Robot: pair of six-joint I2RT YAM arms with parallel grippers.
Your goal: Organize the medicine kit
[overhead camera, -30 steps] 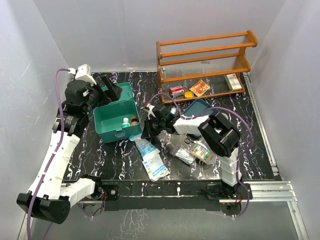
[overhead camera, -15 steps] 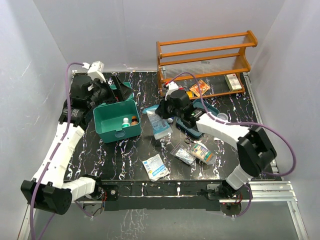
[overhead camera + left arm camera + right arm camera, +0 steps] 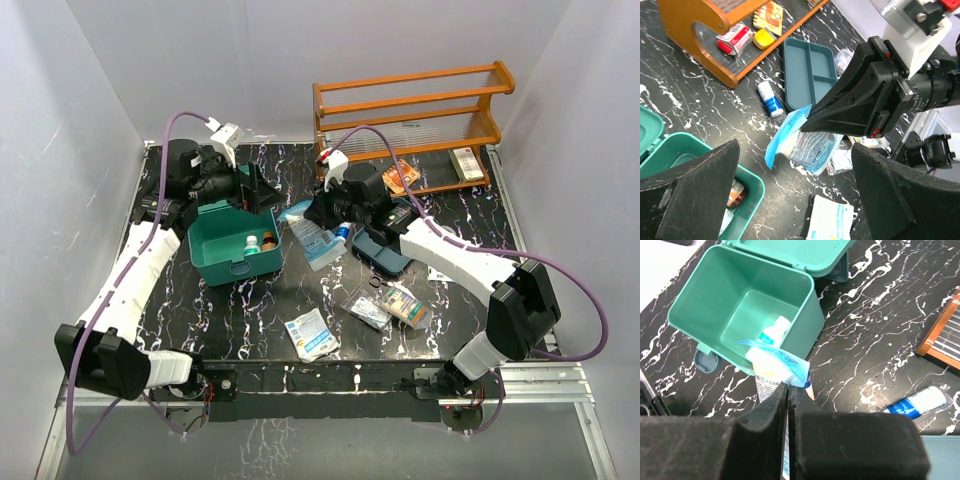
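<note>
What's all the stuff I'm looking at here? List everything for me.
medicine kit: one, teal-green, lid open, table's left half
bottles: two, white and brownish, inside the kit
pouch: one, blue-white, held beside the kit
tube: one, white-blue, lying beside the tray
tray: one, dark teal, divided, before the rack
rack: one, orange wood, back right
small packs: four, red, yellow, orange, white, rack's bottom shelf
sachet: one, white-blue, near front edge
clear bags: two, front right of centre
table: one, black marbled
left hand: one, black, open, above the kit's back edge
right hand: one, black, shut on the pouch
</note>
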